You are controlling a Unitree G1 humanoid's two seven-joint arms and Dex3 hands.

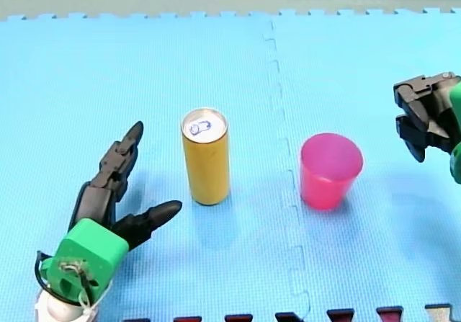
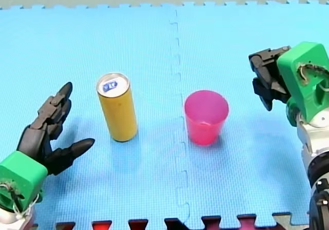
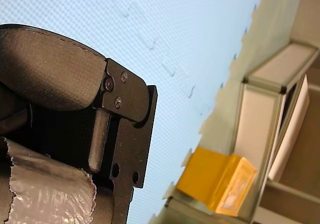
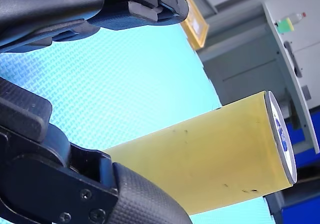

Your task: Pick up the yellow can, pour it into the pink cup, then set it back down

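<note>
The yellow can (image 1: 207,158) stands upright on the blue foam mat (image 1: 238,70), left of the middle, its silver top up. To its right stands the pink cup (image 1: 330,170), upright and apart from the can. My left hand (image 1: 155,167) is low on the left, just left of the can, not touching it and holding nothing. My right hand (image 1: 421,117) hangs at the right edge, right of the cup, fingers curled on nothing. In the second wrist view the can (image 4: 210,154) lies close between dark fingers (image 4: 75,184).
A jigsaw seam (image 1: 277,106) runs through the mat between can and cup. The mat's toothed far edge (image 1: 216,14) meets a grey floor. Coloured tiles (image 1: 338,315) line the near edge. The first wrist view shows a yellow box (image 3: 215,181) by a shelf past the mat.
</note>
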